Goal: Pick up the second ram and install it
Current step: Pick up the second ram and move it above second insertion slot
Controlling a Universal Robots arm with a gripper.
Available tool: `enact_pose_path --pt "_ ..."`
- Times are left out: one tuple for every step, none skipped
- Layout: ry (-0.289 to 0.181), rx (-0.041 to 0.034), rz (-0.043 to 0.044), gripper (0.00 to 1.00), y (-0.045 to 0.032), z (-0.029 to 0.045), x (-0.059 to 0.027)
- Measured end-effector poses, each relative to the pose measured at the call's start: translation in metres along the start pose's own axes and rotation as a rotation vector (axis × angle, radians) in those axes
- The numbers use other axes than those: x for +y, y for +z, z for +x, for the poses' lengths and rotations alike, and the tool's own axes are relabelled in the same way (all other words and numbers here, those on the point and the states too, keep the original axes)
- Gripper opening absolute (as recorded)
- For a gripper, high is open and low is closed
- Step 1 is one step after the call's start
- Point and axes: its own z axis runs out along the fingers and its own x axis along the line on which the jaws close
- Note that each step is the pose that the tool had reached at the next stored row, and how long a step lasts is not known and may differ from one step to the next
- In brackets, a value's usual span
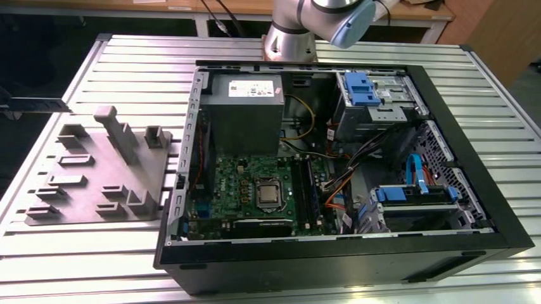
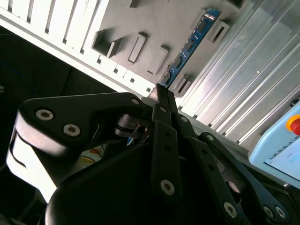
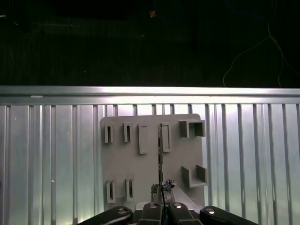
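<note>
1. gripper (image 2: 159, 90): my fingers (image 2: 163, 140) are closed together and clamped on the ram (image 2: 192, 42). i hold it by one short end. the rest of the stick runs straight out past my fingertips.

2. ram: in the second wrist view it shows as a blue board with dark chips along its face. in the first wrist view the ram (image 3: 160, 154) is seen edge-on, as a thin dark line rising from my gripper (image 3: 161, 190).

3. background: in both wrist views the grey tray (image 3: 150, 168) lies beyond the ram, flat on the slatted metal table (image 3: 47, 154). the tray (image 2: 140, 18) carries several raised rectangular holders. whether the ram's far end touches the tray, i cannot tell.

4. exterior view: the tray (image 1: 93, 183) sits on the table (image 1: 85, 253) at the exterior view's left, just beside the open case (image 1: 338, 250). the case lies on its side. its board (image 1: 241, 183) faces up, with the cpu socket (image 1: 268, 193) near the middle and the long ram slots (image 1: 308, 190) just beside the socket, toward the exterior view's right. my arm (image 1: 313, 25) rises from the table behind the case.
</note>
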Motion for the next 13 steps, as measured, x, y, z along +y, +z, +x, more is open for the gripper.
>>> enact_pose_path --pt "0.000 0.0005 -0.0001 0.11 -0.0001 -0.0001 0.0000" --pt "0.000 0.0035 -0.0002 0.11 -0.0002 -0.0003 -0.0001" --pt "0.000 0.0056 -0.0001 0.11 -0.0002 -0.0003 -0.0001" --pt "0.000 0.0058 0.0000 0.11 -0.0001 -0.0002 -0.0001" --pt "0.000 0.0058 0.0000 0.11 -0.0001 -0.0002 0.0000" --pt "0.000 0.0059 0.0000 0.11 -0.0001 -0.0003 0.0000" --pt "0.000 0.0059 0.0001 0.11 0.0000 -0.0003 0.0000" --pt "0.000 0.0056 0.0003 0.11 0.0001 -0.0003 -0.0004" --pt "0.000 0.0057 0.0002 0.11 0.0000 -0.0004 -0.0016" --pt "0.000 0.0059 0.0000 0.11 -0.0002 -0.0005 -0.0037" --pt "0.000 0.0059 0.0000 0.11 -0.0004 -0.0005 -0.0065" --pt "0.000 0.0059 0.0000 0.11 -0.0005 -0.0007 -0.0102" --pt "0.000 0.0059 0.0001 0.11 -0.0006 -0.0008 -0.0138"
